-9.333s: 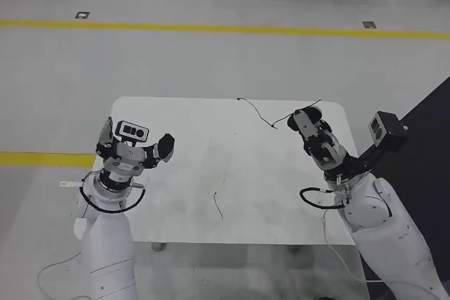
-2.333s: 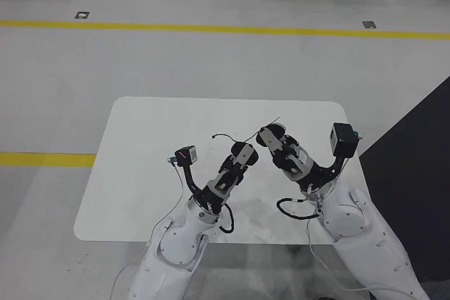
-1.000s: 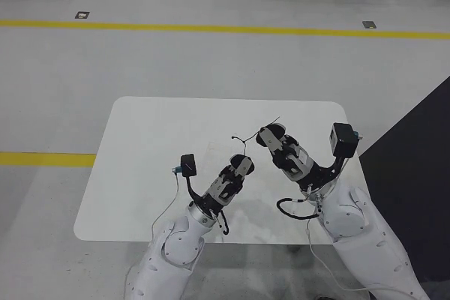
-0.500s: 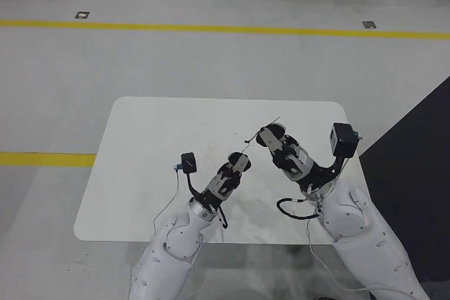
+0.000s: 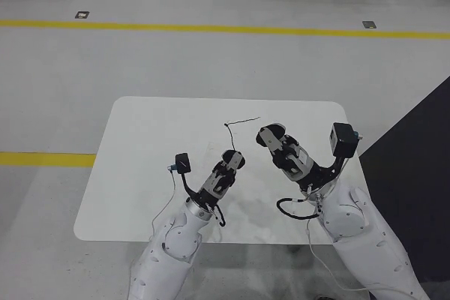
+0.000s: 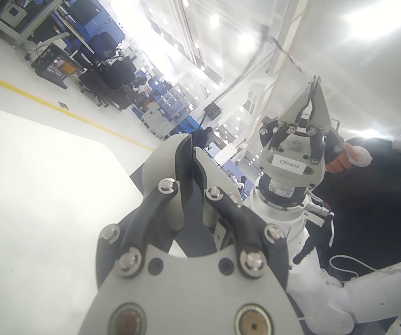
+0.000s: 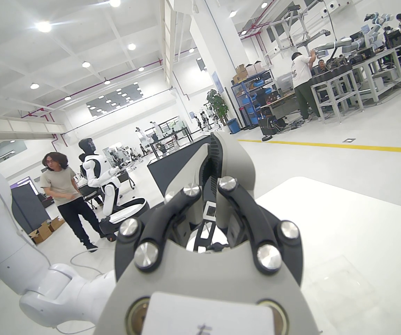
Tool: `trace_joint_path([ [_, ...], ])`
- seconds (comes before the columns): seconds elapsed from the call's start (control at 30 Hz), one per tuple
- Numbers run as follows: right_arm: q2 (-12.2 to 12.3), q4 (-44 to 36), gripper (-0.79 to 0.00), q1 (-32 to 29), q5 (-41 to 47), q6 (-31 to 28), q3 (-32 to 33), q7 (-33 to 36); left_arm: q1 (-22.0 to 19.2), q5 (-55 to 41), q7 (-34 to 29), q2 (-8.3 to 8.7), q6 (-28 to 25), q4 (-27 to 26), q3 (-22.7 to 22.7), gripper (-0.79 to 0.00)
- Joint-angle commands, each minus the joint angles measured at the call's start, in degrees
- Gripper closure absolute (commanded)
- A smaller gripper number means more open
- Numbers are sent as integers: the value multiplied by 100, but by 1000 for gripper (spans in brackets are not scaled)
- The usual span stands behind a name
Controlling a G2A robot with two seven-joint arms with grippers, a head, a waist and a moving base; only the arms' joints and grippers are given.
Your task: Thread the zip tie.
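A thin black zip tie (image 5: 228, 136) rises from my left gripper (image 5: 234, 154), which is shut on its lower end above the middle of the white table (image 5: 150, 150). The tie bends sharply and its free end runs over towards my right gripper (image 5: 260, 133), which is shut. In the left wrist view the left gripper (image 6: 191, 144) pinches the zip tie (image 6: 242, 71), whose square head (image 6: 211, 110) sits just past the fingers. The strand ends close to the right gripper (image 6: 314, 80). That end is not held. The right gripper (image 7: 214, 137) has its jaws pressed together.
Both arms hang over the table, near its front edge (image 5: 210, 241). A dark panel (image 5: 427, 150) stands close beside the table on the right. The table (image 6: 29, 176) has bare surface to the left.
The tie ran nearly straight between the two grippers; now it stands up from the left gripper with a sharp bend, free end swung leftward. The left gripper shifted slightly back and left. The right arm kept still.
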Motion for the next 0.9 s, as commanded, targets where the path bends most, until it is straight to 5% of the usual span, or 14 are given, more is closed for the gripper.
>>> trace_joint_path([
  [0.0, 0, 0, 0, 0, 0, 0, 0, 0, -4, -5, 18, 8, -21, -29, -38, 0],
  [0.47, 0, 0, 0, 0, 0, 0, 0, 0, -69, 738, 136, 143, 195, -631, -737, 0],
  [0.7, 29, 544, 0, -55, 492, 1055, 922, -210, 28, 1269, -59, 221, 205, -768, -918, 0],
  [0.83, 59, 582, 0, -101, 900, 1173, 1350, 40, 175, 1260, -146, 277, 142, -854, -1121, 0],
  [0.87, 65, 562, -58, -107, 925, 1152, 1396, 110, 190, 1215, -148, 290, 57, -868, -1162, 0],
])
